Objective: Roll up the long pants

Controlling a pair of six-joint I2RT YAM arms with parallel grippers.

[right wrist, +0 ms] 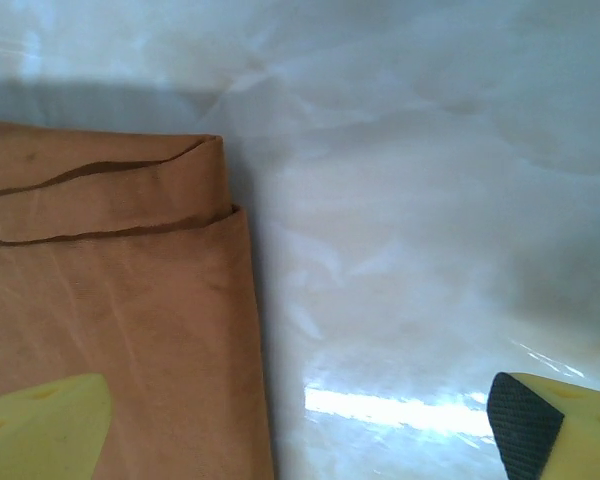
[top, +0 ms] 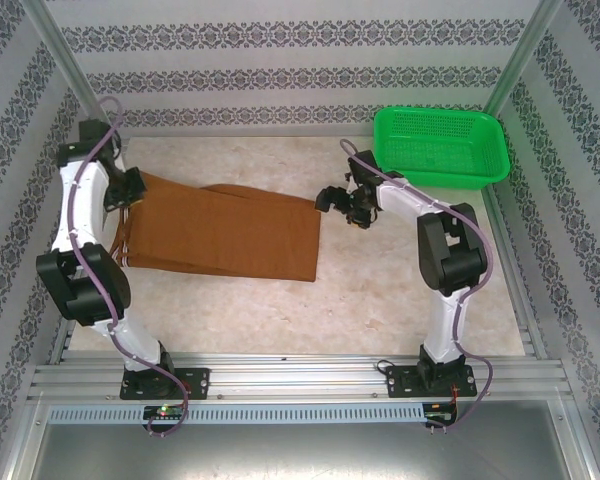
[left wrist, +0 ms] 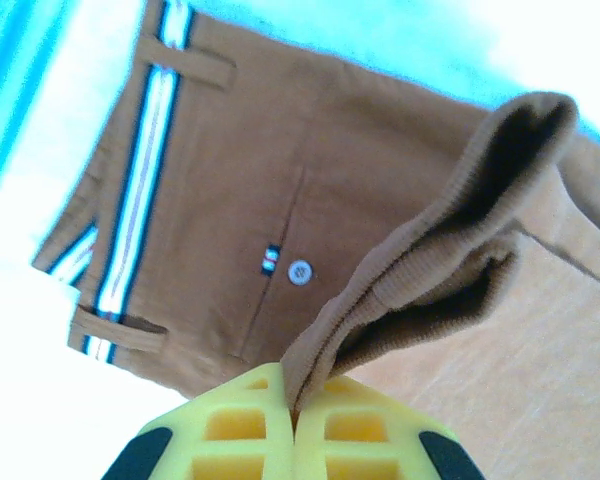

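Your pants [top: 230, 235] are lying folded flat on the left half of the table [top: 380, 300], waistband [left wrist: 145, 170] toward the left arm. Your left gripper [left wrist: 292, 400] is pinching a ribbed fold [left wrist: 450, 200] of the pants, holding it above the waistband. Your right gripper [top: 345, 205] is hanging wide open over the pants' right edge, near the basket [top: 450, 183].

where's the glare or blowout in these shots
Left wrist: the table beside the long pants is blown out white with a cyan tint; right wrist: a bright glare strip lies across the table near the bottom edge; top external: evenly lit, no strong glare.
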